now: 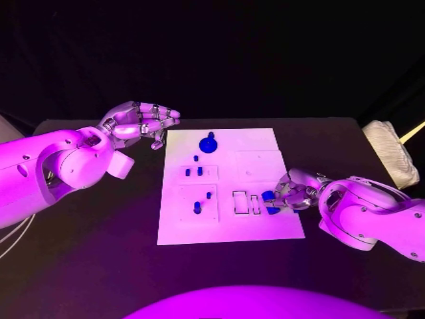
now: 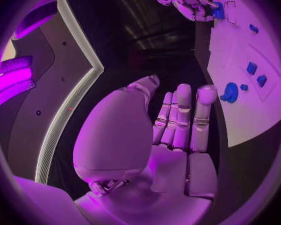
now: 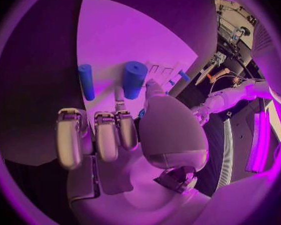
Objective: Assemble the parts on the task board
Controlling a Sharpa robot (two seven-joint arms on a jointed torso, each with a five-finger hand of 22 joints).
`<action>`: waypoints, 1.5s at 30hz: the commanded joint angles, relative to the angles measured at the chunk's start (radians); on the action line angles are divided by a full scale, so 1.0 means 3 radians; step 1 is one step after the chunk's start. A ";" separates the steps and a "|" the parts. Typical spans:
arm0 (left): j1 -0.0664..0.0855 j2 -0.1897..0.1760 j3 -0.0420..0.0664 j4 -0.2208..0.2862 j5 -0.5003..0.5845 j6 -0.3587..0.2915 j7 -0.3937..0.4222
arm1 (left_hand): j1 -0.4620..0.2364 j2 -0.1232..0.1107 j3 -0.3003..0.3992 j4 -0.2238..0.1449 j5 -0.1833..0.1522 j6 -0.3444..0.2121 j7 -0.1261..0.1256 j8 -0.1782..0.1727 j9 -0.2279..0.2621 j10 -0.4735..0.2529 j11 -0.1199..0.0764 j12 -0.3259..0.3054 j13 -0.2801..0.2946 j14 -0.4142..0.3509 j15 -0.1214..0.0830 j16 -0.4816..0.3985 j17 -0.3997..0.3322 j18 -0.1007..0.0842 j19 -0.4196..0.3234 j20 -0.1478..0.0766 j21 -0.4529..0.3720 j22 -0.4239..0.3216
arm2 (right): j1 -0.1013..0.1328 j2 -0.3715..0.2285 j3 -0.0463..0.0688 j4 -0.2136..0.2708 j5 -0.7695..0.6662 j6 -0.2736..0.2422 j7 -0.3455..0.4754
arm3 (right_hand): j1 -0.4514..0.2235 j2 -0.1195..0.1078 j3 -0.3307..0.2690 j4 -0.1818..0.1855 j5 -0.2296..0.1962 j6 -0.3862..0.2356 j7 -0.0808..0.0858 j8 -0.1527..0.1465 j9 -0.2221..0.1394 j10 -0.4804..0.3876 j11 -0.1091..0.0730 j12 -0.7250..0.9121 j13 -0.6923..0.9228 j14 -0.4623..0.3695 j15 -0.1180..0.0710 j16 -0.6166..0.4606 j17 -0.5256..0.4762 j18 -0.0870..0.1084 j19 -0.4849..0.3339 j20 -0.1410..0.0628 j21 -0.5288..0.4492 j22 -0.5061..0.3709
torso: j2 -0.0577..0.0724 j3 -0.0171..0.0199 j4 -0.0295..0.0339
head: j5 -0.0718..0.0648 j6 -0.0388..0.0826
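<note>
The right hand is closing on a blue part beside the task board slots; the left hand is hovering well apart, holding nothing, fingers loosely curled.

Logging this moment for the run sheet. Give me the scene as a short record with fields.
surface: black table
board: white task board, middle of table
parts: small blue pieces on the board, among them a round knob near its far edge
left hand: raised by the board's far left corner, fingers curled, nothing in it
right hand: at the board's right edge, closing on a blue cylinder by the slots
other: white folded cloth at the table's right edge
</note>
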 commanded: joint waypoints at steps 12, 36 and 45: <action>0.0000 -0.0012 0.0002 0.0018 0.0023 0.0025 0.0013 | -0.0039 0.0007 -0.0001 -0.0007 -0.0010 -0.0025 0.0029 0.0018 -0.0004 -0.0024 -0.0001 0.0021 0.0004 -0.0005 0.0010 -0.0009 0.0006 0.0002 -0.0025 -0.0006 -0.0011 -0.0003 | -0.0038 0.0076 -0.0001 -0.0114 -0.0237 0.0238 -0.0036 | 0.0911 -0.0016 0.0437 -0.0106 -0.0115 0.0060 -0.0026 0.0047 -0.0091 0.0091 -0.0038 -0.0019 0.0558 0.0294 -0.0044 0.0023 0.0596 -0.0052 0.0255 -0.0022 0.0037 0.0707 | -0.0007 -0.0001 0.0000 | 0.0012 -0.0032; 0.0000 -0.0008 0.0002 0.0006 0.0023 0.0033 -0.0004 | -0.0056 0.0015 -0.0002 0.0001 -0.0009 -0.0028 0.0031 0.0022 -0.0004 -0.0029 0.0000 0.0025 0.0004 -0.0006 0.0011 -0.0009 0.0008 0.0005 -0.0035 -0.0005 -0.0023 -0.0013 | 0.0057 0.0016 0.0012 0.0106 0.0148 -0.0452 0.0063 | 0.0359 -0.0162 0.0898 0.0010 0.0046 0.0273 -0.0106 0.0144 -0.0157 0.0169 -0.0108 0.0028 0.0635 0.0307 -0.0100 0.0043 0.0652 -0.0080 0.0296 -0.0070 0.0165 0.0781 | -0.0006 -0.0002 -0.0004 | 0.0004 -0.0011; 0.0000 -0.0005 0.0002 -0.0002 0.0023 0.0042 -0.0015 | -0.0056 0.0015 -0.0002 0.0001 -0.0009 -0.0028 0.0031 0.0022 -0.0004 -0.0029 0.0000 0.0025 0.0004 -0.0006 0.0011 -0.0009 0.0008 0.0005 -0.0035 -0.0005 -0.0023 -0.0013 | 0.0267 -0.0022 0.0027 0.0237 0.0261 -0.0330 0.0033 | 0.0123 -0.0153 0.1002 0.0010 0.0073 0.0302 -0.0124 0.0184 -0.0159 0.0195 -0.0124 0.0050 0.0664 0.0308 -0.0114 0.0044 0.0658 -0.0085 0.0302 -0.0083 0.0184 0.0793 | -0.0002 -0.0002 0.0002 | -0.0002 -0.0006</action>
